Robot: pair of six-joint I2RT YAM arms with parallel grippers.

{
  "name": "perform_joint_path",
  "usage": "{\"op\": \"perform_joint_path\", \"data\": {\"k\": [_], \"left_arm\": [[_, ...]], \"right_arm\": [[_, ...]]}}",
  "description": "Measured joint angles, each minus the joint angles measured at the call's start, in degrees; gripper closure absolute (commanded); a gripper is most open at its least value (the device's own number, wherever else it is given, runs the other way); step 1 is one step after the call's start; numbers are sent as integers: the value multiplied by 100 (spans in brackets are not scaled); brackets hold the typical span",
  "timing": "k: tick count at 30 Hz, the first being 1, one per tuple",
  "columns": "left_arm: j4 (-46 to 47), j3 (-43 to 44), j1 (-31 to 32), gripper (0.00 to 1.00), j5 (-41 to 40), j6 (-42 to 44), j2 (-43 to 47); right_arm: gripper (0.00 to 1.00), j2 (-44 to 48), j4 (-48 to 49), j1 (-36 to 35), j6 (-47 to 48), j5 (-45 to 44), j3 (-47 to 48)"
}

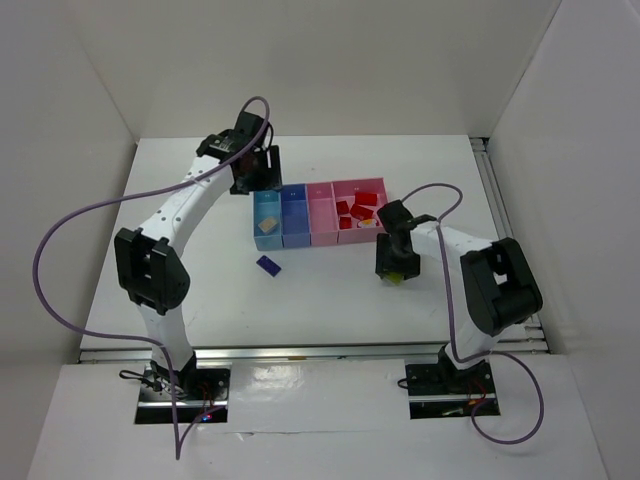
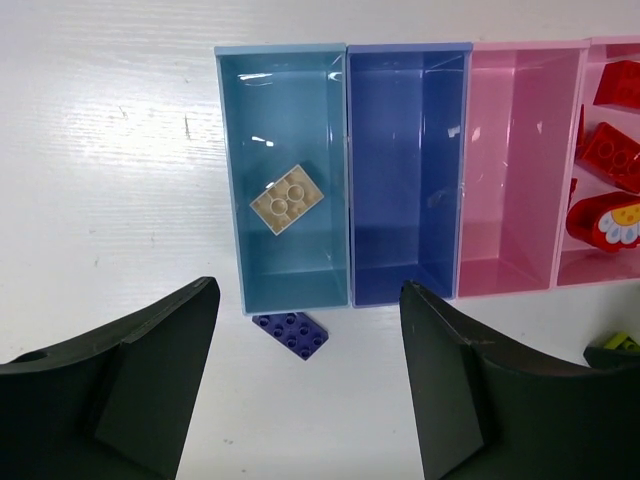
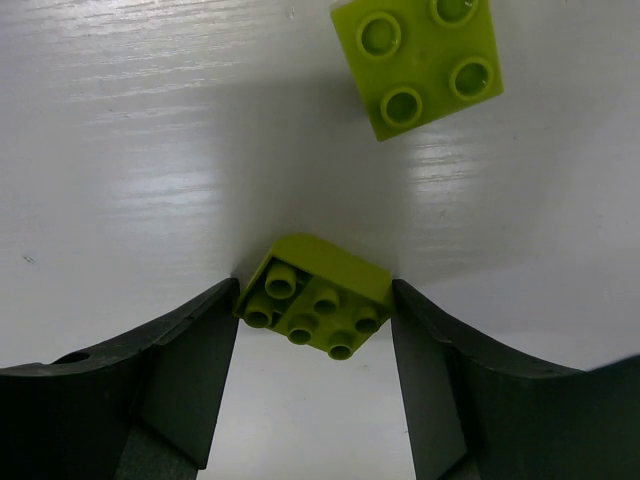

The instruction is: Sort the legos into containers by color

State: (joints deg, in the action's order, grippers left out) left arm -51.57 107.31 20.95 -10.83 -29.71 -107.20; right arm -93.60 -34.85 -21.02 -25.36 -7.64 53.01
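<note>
yellow-green lego | tilted, knobbed face showing | between right gripper's closing fingers

Purple brick — apart from containers

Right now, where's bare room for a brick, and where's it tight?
Free: darker blue bin and narrow pink bin, both bare, between the light blue bin and wide pink bin. Light blue has floor around its tan brick. Crowded: wide pink, cluttered with red bricks. Right pincer is closing on a yellow-green brick.
</note>
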Motion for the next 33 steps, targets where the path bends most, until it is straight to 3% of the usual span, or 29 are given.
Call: {"op": "perform_joint_path", "data": {"k": [5,14,22,33], "left_arm": [[-114,-4,0,16,-4,76,15],[-208,-4,0,16,-149,107,17],[-264,-870,0,18,-374,107,739],[-247,-3314,151,20,-280,-428,2522]], "right_arm": [[41,-26,76,-44,98,-166,33],[41,177,-326,-463,-83,-396,378],[41,28,-632,-1102,-133,-393,2918],[35,-2583,-485,-1174,282,-205,5615]]}}
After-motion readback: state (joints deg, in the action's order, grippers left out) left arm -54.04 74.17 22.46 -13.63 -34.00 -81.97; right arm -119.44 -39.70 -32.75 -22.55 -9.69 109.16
